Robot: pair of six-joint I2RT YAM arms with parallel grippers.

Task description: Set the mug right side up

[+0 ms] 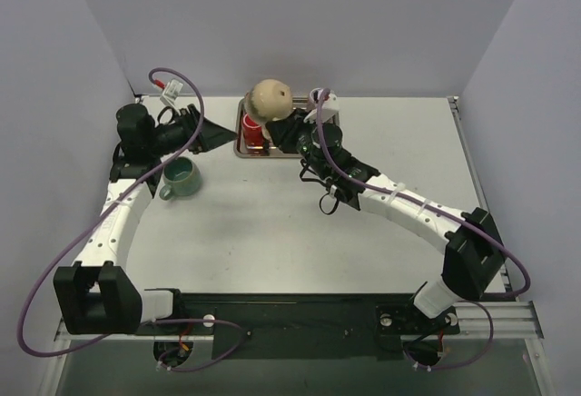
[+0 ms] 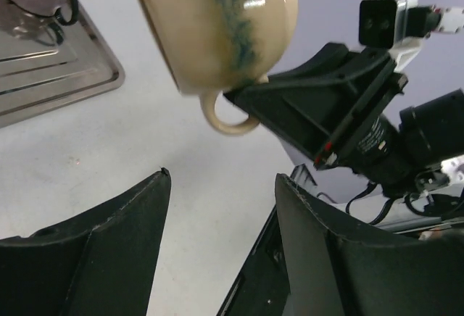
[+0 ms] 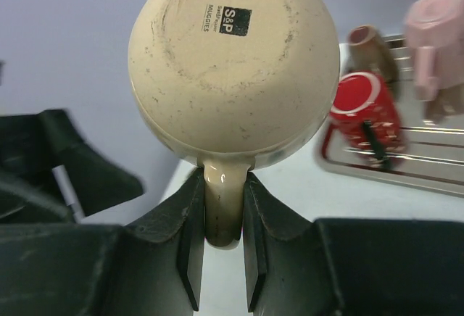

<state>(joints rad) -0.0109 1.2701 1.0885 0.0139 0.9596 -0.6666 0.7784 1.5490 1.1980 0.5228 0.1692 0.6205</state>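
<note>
While the right claw [image 3: 222,185] pinches the mug [image 3: 233,62] by its handle, the mug hangs in the air above the tray [image 1: 240,133], near its far end; its stamped base faces the right wrist camera, and from the left wrist it looks tilted; the left claw [image 2: 221,178] is spread and holds nothing, just left of the tray; a red cup [image 3: 362,106] and a pink cup [image 3: 435,26] lie in the tray; a green cup [image 1: 182,176] stands upright on the surface [image 1: 272,232], left of the tray.

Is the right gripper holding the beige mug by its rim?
No, the fingers of the right gripper clamp the beige mug by its handle.
</note>
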